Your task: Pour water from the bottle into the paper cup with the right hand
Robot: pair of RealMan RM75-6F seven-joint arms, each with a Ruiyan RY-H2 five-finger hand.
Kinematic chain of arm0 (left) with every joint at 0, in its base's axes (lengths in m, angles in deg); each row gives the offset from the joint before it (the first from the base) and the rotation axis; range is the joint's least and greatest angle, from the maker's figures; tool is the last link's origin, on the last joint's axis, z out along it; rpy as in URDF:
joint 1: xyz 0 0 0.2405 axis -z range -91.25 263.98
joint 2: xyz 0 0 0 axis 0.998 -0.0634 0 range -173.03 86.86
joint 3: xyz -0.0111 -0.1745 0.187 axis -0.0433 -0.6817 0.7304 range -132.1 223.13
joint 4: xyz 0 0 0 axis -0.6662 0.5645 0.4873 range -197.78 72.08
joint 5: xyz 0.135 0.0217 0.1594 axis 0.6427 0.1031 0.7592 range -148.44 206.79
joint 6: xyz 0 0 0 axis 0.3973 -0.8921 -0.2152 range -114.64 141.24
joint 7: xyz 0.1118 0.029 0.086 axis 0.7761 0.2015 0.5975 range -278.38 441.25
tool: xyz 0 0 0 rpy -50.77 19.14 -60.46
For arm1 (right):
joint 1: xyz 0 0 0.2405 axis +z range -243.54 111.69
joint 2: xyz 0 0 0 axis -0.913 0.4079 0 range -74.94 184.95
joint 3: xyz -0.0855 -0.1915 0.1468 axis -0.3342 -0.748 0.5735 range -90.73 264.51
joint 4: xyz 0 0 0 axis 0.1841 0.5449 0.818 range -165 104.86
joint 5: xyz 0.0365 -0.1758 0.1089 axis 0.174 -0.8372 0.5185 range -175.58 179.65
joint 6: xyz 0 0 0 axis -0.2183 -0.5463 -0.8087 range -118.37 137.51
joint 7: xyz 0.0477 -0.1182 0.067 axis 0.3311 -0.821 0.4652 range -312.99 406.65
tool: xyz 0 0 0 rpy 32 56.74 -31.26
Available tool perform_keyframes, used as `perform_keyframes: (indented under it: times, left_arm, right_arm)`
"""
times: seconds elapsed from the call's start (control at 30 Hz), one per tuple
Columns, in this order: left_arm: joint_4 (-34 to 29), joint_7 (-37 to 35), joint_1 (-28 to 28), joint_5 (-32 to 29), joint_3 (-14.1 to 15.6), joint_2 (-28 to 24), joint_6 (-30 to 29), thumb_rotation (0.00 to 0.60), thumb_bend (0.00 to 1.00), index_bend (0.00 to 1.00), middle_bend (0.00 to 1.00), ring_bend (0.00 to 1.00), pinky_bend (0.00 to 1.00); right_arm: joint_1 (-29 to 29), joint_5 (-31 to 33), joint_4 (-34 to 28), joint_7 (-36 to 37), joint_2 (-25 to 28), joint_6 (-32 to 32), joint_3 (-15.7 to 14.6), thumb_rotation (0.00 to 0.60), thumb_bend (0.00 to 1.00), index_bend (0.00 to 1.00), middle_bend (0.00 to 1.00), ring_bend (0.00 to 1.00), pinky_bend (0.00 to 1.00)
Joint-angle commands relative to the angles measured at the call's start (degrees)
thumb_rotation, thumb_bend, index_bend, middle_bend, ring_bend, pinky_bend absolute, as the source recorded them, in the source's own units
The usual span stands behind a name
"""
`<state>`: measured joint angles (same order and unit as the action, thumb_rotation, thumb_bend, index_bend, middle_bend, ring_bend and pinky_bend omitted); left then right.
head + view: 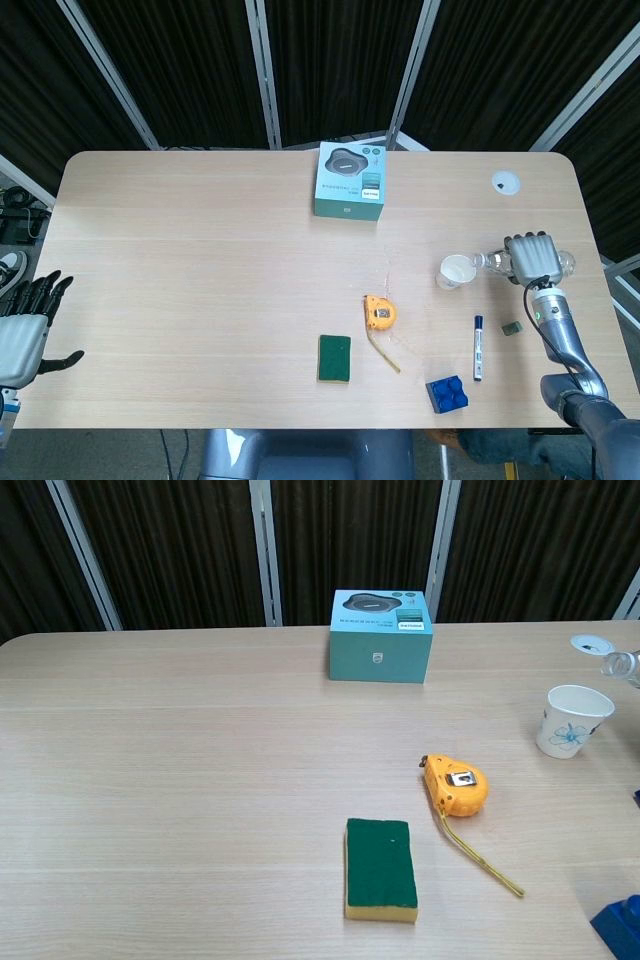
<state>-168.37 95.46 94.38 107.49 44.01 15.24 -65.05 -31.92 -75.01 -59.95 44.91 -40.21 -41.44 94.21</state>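
The right robot hand (532, 257) grasps a clear plastic water bottle (492, 263), fingers wrapped round its body, at about 3 o'clock on the wooden bench (200, 260). The bottle lies nearly on its side, its neck pointing toward 9 o'clock at the paper cup (456, 271). The mouth of the bottle is just beside the cup's rim, at its 3 o'clock side; whether any water runs out cannot be told. In the chest view only the bottle's neck shows at the right edge, above and to the right of the cup, which is white with a blue flower print and stands upright.

The left robot hand (22, 332) hangs off the bench's edge at 8 o'clock, released, fingers spread and holding nothing.

A teal product box (351, 180) sits toward 12 o'clock. An orange tape measure (379, 314) lies near the middle, its wrist strap trailing toward 5 o'clock. A green-and-yellow sponge (334, 357) lies at 6 o'clock. A blue marker pen (478, 347) lies below the cup, with blue building blocks (448, 393) at its 7 o'clock side. A small white cap (505, 182) rests at 2 o'clock.
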Motion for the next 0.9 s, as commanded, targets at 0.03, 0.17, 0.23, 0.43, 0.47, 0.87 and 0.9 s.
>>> perform_keyframes:
  times: [0.03,0.17,0.23,0.43,0.47,0.87,0.9]
  left_arm:
    - [0.0,0.0,0.0,0.0,0.0,0.0,0.0,0.6,0.0,0.0,0.0,0.0,0.0]
    - [0.0,0.0,0.1,0.0,0.1,0.0,0.1,0.6,0.0,0.0,0.0,0.0,0.0]
    - [0.0,0.0,0.1,0.0,0.1,-0.1,0.1,0.6,0.0,0.0,0.0,0.0,0.0]
    - [-0.1,0.0,0.1,0.0,0.1,-0.1,0.1,0.6,0.0,0.0,0.0,0.0,0.0]
    - [-0.1,0.0,0.1,0.0,0.1,-0.1,0.1,0.6,0.0,0.0,0.0,0.0,0.0]
    - [-0.1,0.1,0.1,-0.1,0.1,-0.1,0.1,0.6,0.0,0.0,0.0,0.0,0.0]
    - [-0.1,0.1,0.1,-0.1,0.1,-0.1,0.1,0.6,0.0,0.0,0.0,0.0,0.0]
  right_arm:
    - [0.0,-0.5,0.9,-0.3,-0.3,-0.3,-0.3,0.6,0.45,0.55,0.61,0.46,0.45]
    - [0.0,-0.7,1.4,0.1,-0.5,-0.5,-0.3,0.6,0.45,0.55,0.61,0.46,0.45]
    - [0.0,-0.8,1.6,-0.1,-0.6,-0.5,-0.4,0.6,0.45,0.55,0.61,0.46,0.45]
    - [0.0,-1.0,2.3,-0.7,-0.8,-0.6,-0.4,0.6,0.45,0.55,0.61,0.46,0.45]
    - [0.0,-1.1,2.4,-0.9,-0.8,-0.7,-0.4,0.6,0.45,0.55,0.61,0.46,0.45]
    - [0.0,-1.2,3.0,-2.0,-1.0,-0.8,-0.3,0.6,0.45,0.55,0.61,0.47,0.46]
    - [0.0,-1.2,3.1,-2.0,-1.0,-0.8,-0.3,0.6,0.45,0.55,0.61,0.47,0.46]
